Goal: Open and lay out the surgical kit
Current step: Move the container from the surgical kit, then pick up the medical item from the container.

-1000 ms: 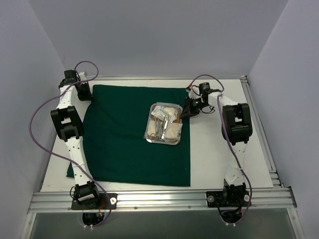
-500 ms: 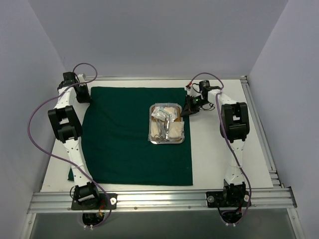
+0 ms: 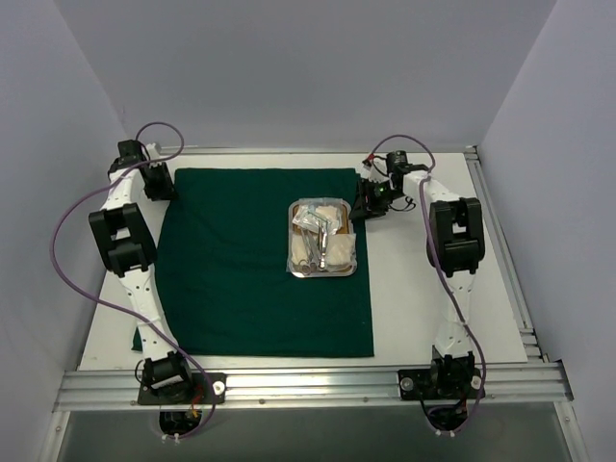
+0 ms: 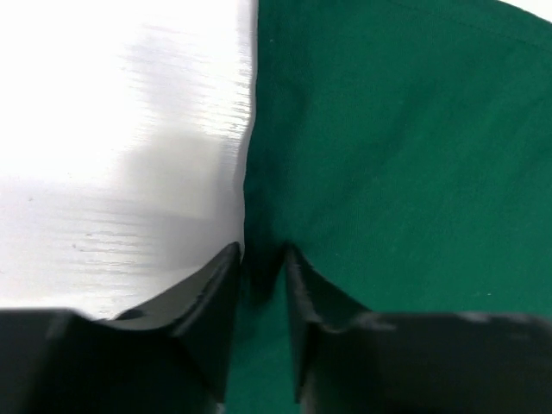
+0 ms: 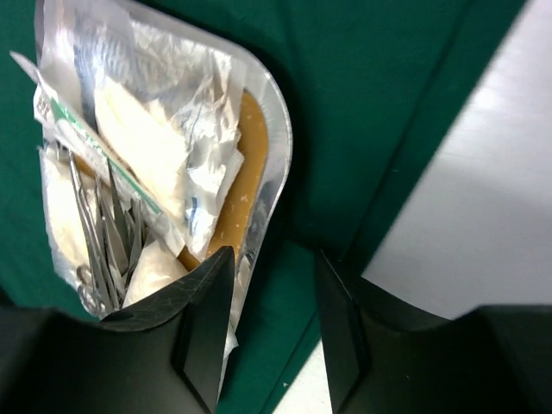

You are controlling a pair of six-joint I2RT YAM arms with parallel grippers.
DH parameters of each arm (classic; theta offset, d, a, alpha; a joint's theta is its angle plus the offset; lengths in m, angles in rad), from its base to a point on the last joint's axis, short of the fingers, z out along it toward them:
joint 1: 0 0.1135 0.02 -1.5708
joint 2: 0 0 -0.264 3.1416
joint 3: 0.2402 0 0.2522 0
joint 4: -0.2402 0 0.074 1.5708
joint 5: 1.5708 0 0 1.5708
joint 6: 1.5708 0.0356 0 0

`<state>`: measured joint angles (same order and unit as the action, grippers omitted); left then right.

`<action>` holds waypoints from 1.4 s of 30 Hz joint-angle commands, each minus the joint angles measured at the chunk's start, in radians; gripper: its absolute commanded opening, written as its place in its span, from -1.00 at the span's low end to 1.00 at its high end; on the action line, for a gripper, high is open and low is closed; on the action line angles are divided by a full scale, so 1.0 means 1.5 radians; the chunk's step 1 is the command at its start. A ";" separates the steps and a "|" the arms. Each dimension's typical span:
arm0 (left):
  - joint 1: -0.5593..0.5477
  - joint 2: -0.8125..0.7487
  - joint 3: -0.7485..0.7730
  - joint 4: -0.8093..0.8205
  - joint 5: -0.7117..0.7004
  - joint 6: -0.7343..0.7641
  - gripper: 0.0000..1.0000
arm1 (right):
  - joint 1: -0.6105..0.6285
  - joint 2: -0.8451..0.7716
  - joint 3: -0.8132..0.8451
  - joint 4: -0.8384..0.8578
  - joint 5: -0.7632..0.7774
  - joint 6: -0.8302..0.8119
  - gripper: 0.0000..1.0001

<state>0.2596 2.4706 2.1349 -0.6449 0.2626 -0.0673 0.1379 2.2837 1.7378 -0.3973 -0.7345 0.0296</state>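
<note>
While hovering with the left claw (image 4: 261,252) narrowly parted over the far-left edge of the dark green cloth (image 3: 241,279) and the right claw (image 5: 273,254) gaping beside the steel tray (image 5: 283,147), both empty, seemingly letting it settle flat on the desk (image 3: 423,318), leaving the tray toward the cloth's far-right corner for unpacking.

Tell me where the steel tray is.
In the top view, the steel tray sits on the far-right part of the green cloth, beside the right gripper.

The steel tray (image 5: 283,147) is cropped by the right wrist view's edges.
</note>
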 commanded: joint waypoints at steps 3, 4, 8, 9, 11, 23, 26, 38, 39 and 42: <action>0.011 -0.053 0.027 -0.013 -0.005 0.007 -0.14 | -0.003 -0.109 -0.010 0.042 0.142 0.068 -0.23; 0.011 -0.054 0.033 -0.019 0.002 0.011 -0.10 | 0.004 -0.141 -0.021 0.049 0.166 0.076 -0.23; 0.008 -0.062 0.070 -0.079 0.010 0.040 0.08 | 0.059 -0.239 -0.071 0.083 0.354 0.120 -0.23; 0.008 -0.076 0.067 -0.083 0.009 0.044 0.09 | 0.077 -0.260 -0.090 0.091 0.393 0.130 -0.23; 0.008 -0.098 0.052 -0.085 0.009 0.068 0.11 | 0.135 -0.320 -0.144 0.108 0.469 0.149 -0.25; 0.009 -0.280 -0.136 -0.172 0.082 0.184 0.15 | 0.359 -0.371 -0.227 0.111 0.625 0.268 -0.38; 0.009 -0.316 -0.197 -0.176 0.096 0.193 0.15 | 0.397 -0.354 -0.231 0.128 0.602 0.282 -0.50; 0.008 -0.400 -0.326 -0.188 0.128 0.229 0.16 | 0.429 -0.239 -0.232 0.131 0.539 0.312 -0.68; 0.009 -0.402 -0.334 -0.189 0.128 0.230 0.16 | 0.429 -0.226 -0.230 0.127 0.541 0.315 -0.65; 0.008 -0.404 -0.336 -0.194 0.133 0.233 0.16 | 0.429 -0.209 -0.225 0.119 0.555 0.318 -0.63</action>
<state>0.2703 1.9228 1.6276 -0.9287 0.4229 0.2520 0.7795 1.9488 1.3876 -0.1909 0.0769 0.4824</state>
